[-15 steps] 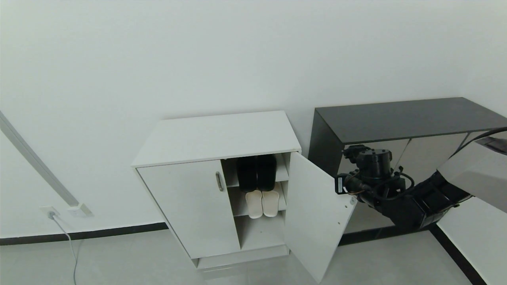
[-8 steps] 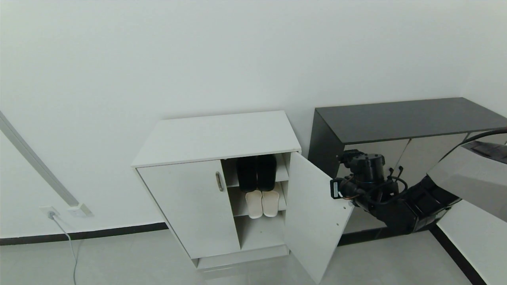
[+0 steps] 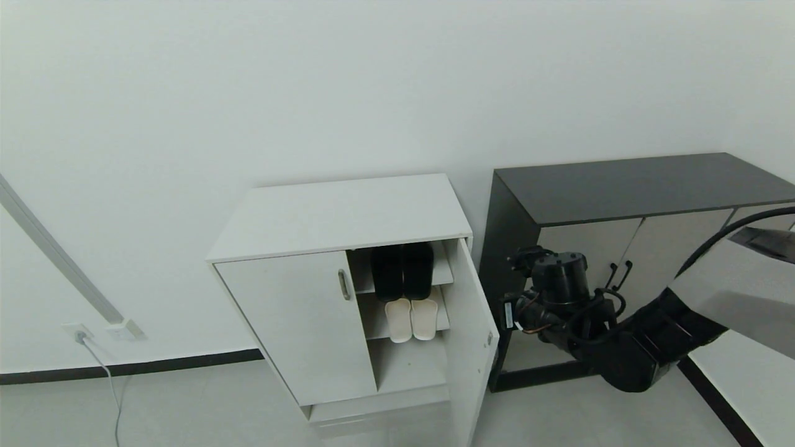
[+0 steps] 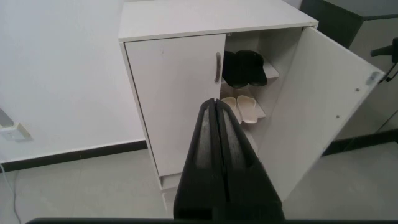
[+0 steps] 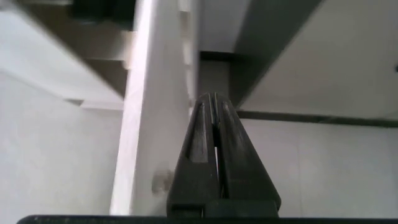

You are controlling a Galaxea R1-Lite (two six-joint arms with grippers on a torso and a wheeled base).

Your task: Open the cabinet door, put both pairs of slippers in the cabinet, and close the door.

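**Right door half open, both pairs shelved**

Both pairs are being stored inside the cabinet (image 3: pixel 335 217); the black slippers (image 3: pixel 402 271) are being carried by the top shelf (image 3: pixel 445 272), the white slippers (image 3: pixel 411 319) by the shelf below (image 3: pixel 442 318). The left door (image 3: pixel 298 329) is being shown shut; the right door (image 3: pixel 472 338) is being seen nearly edge-on, half open. The right gripper (image 5: pixel 214 99) is being held empty with its fingers pressed together, just beside that door's outer face; contact cannot be told. The left gripper (image 4: pixel 215 102) is likewise being held closed and empty, well back from the cabinet front. A dark sideboard (image 3: pixel 621 186) is being seen beside the cabinet.
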